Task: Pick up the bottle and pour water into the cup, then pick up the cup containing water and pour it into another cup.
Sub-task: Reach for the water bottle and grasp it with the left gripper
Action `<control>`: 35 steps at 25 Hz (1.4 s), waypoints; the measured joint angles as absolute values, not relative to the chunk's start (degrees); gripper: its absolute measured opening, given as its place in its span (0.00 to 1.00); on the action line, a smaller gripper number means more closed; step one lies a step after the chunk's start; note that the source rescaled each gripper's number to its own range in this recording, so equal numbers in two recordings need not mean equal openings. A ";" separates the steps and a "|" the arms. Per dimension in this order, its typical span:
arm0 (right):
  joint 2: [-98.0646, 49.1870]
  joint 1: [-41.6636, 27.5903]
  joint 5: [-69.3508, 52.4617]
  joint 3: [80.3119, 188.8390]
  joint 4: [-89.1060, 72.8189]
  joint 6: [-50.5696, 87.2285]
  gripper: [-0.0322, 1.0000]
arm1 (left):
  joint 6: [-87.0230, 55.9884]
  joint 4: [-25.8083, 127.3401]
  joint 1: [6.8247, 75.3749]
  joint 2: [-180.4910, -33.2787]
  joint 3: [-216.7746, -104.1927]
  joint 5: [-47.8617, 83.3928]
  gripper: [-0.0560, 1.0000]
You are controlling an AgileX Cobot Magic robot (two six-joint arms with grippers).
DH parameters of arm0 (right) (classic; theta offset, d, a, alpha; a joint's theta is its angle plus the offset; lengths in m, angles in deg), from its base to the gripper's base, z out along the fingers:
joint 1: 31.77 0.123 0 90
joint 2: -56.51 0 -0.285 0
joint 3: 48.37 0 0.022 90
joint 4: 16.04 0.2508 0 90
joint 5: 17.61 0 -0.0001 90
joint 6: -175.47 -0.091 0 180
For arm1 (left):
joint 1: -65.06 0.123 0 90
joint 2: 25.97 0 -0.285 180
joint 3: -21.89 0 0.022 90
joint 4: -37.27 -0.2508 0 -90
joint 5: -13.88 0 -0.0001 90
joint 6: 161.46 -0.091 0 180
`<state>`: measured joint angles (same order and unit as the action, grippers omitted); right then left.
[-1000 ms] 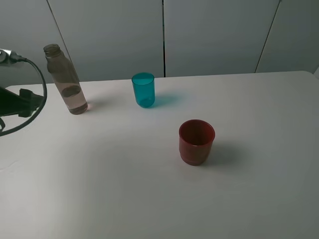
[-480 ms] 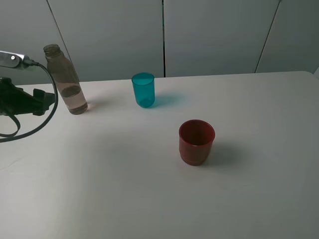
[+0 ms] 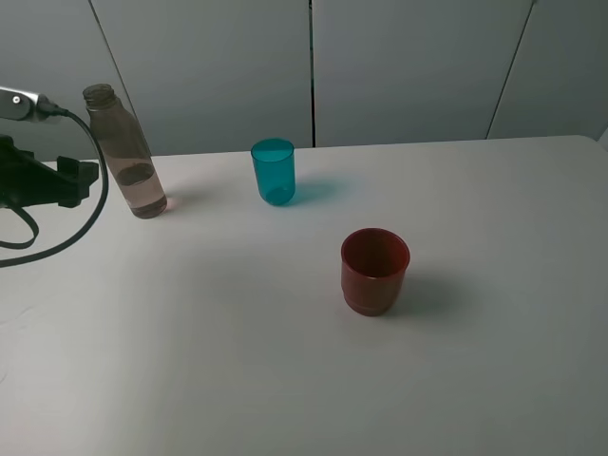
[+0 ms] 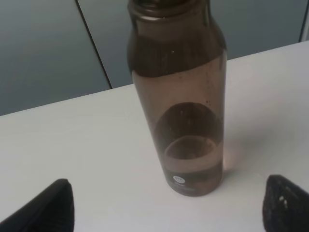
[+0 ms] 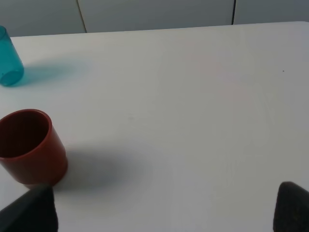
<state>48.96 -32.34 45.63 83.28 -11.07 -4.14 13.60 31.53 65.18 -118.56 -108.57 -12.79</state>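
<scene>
The bottle stands upright at the table's back left, uncapped, with a little water at its bottom. My left gripper hovers just to its left. In the left wrist view the bottle fills the middle, ahead of my left gripper, which is open and not touching it. The teal cup stands upright at the back centre. The red cup stands nearer the front. My right gripper is open over bare table, with the red cup and the teal cup off to one side.
The white table ends against a grey panelled wall at the back. A black cable loops from my left arm over the table's left edge. The right arm does not show in the exterior view.
My left gripper has moved in from the left edge towards the bottle. The bottle, both cups and the right gripper have not moved.
</scene>
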 joint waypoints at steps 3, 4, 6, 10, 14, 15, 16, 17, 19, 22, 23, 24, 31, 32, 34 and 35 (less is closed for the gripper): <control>48.96 -32.34 45.63 83.28 -11.07 -4.14 0.77 | 12.71 31.64 65.18 -118.56 -108.57 -12.89 0.99; 48.96 -32.34 45.63 83.28 -11.07 -4.14 0.77 | 12.57 31.64 65.18 -118.56 -108.57 -12.89 0.99; 48.96 -32.34 45.63 83.28 -11.07 -4.14 0.77 | 12.48 31.64 65.18 -118.56 -108.57 -13.02 0.99; 48.96 -32.34 45.63 83.28 -11.07 -4.53 0.77 | 12.48 31.98 65.18 -118.56 -108.57 -13.37 0.99; 48.96 -32.34 45.63 83.28 -11.07 -4.53 0.77 | 11.84 32.37 65.18 -118.71 -108.57 -13.87 0.99; 48.96 -32.34 45.63 83.28 -11.07 -4.53 0.77 | 11.26 32.68 65.18 -119.12 -108.57 -14.40 0.99; 48.96 -32.34 45.63 83.28 -11.07 -4.53 0.77 | 11.00 32.95 65.18 -119.72 -108.57 -15.20 0.99; 48.96 -32.34 45.63 83.28 -11.07 -4.53 0.77 | 10.72 33.08 65.18 -120.56 -108.57 -16.01 0.99; 48.96 -32.34 45.63 83.28 -11.07 -4.53 0.77 | 10.60 33.32 65.18 -122.50 -108.57 -18.46 0.99; 48.96 -32.34 45.63 83.28 -11.07 -4.53 0.77 | 10.53 33.43 65.18 -126.00 -108.57 -23.27 0.99; 48.96 -32.34 45.63 83.28 -11.07 -4.53 0.77 | 10.53 33.52 65.18 -127.29 -108.57 -25.12 0.99; 48.96 -32.34 45.63 83.28 -11.07 -4.53 0.77 | 10.53 33.68 65.18 -128.60 -108.57 -26.60 0.99; 48.96 -32.34 45.63 83.28 -11.07 -4.53 0.77 | 10.64 34.39 65.18 -137.46 -108.57 -37.15 0.99; 48.96 -32.34 45.63 83.28 -11.07 -4.53 0.77 | 10.64 34.37 65.18 -138.54 -108.57 -39.11 0.99; 48.96 -32.34 45.63 83.28 -11.07 -4.53 0.77 | 10.64 34.50 65.18 -141.11 -108.57 -43.20 0.99; 48.96 -32.34 45.63 83.28 -11.07 -4.53 0.77 | 10.64 34.59 65.18 -142.38 -108.57 -44.93 0.99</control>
<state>48.96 -32.34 45.63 83.28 -11.07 -4.53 10.64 34.59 65.18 -142.38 -108.57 -44.93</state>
